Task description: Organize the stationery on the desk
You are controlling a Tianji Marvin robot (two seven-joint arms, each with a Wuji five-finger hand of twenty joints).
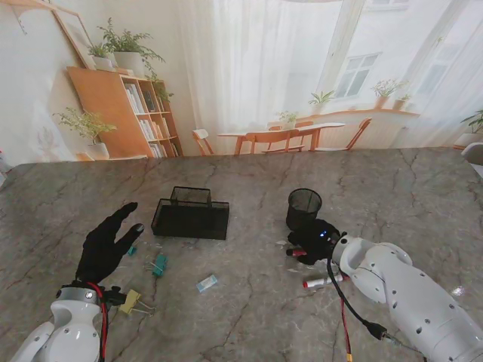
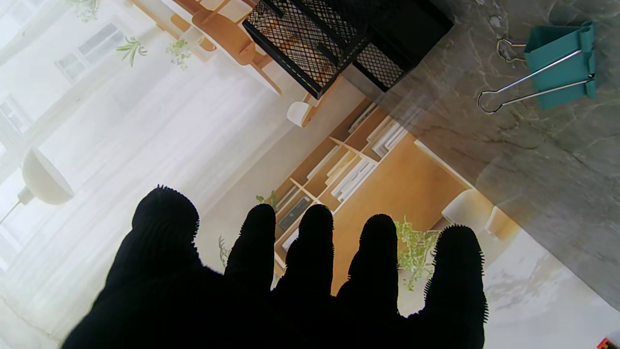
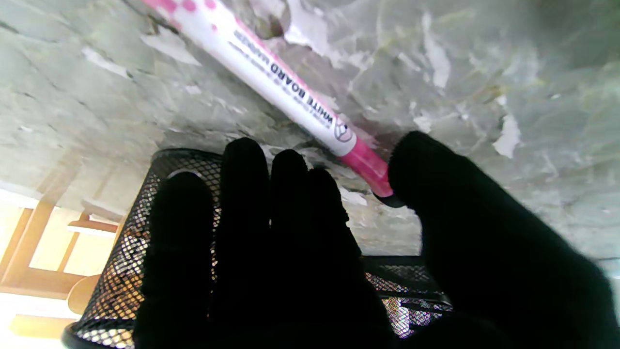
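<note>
1. Lying flat on the marble-patterned worktop (image 1: 423, 188), the whiteboard marker (image 3: 286, 92) is a white round barrel with a pink end; in the right wrist view its long axis runs diagonally, the pink end touching or just beside the thumb of the right hand (image 1: 313, 240).
2. Printed along the barrel in dark capitals is "WHITE BOARD MARKER", with a small round logo near the pink end; smaller print beside it is too fine to read.
3. A second marker (image 1: 323, 281), white with a red tip, lies nearer to me than the right hand, its long axis running roughly left to right, close to the right forearm.
4. The right hand wears a black knit glove; three of its fingers (image 3: 244, 194) are close together and one is a little apart, all extended low by the worktop in front of the black wire-mesh pen cup (image 1: 303, 205), the thumb held apart. It grips nothing that I can see.
5. The left hand (image 1: 106, 245), also in a black knit glove, hovers towards the worktop's left side with all five fingers spread and straight, holding nothing.
6. A black mesh desk tray (image 1: 191, 216), rectangular with a raised rear compartment, sits near the middle of the worktop, just right of the left fingertips.
7. A teal binder clip (image 1: 158, 265) with silver wire handles lies nearer to me than the tray; a yellow binder clip (image 1: 131, 302) lies beside the left wrist.
8. A small pale blue block (image 1: 207, 283), perhaps an eraser, lies nearer to me than the tray, right of the teal clip.
</note>
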